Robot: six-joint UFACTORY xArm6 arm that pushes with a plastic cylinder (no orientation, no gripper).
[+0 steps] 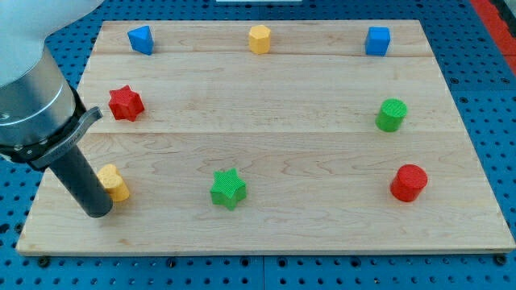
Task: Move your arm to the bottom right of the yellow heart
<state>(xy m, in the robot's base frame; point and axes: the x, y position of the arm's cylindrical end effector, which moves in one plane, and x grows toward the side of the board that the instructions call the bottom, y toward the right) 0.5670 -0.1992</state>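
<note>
Camera view shows our rod at the view's left, its tip (97, 213) resting on the counter (322, 161) just beside the yellow heart (114, 183), on that block's lower-left side and about touching it. We carry no jaws at all, so there is nothing to report as spread or pressed together; the rod simply ends in that tip.

Going rightward from there: a red star (126, 103) sits above the heart, a blue block (140, 39) of unclear shape lies near the top-left corner, a green star (228, 188) stands in the lower middle, a yellow hexagon-like block (259, 38) is at the top centre, a blue cube (376, 40) at the top right, a green cylinder (391, 115) on the right side, and a red cylinder (409, 183) below it.

We judge the task close but unfinished: we are beside the right block, yet on the wrong side. What remains is to pass under the heart toward the view's right and stop at its lower-right corner, without nudging it.

No containers appear on the counter.
</note>
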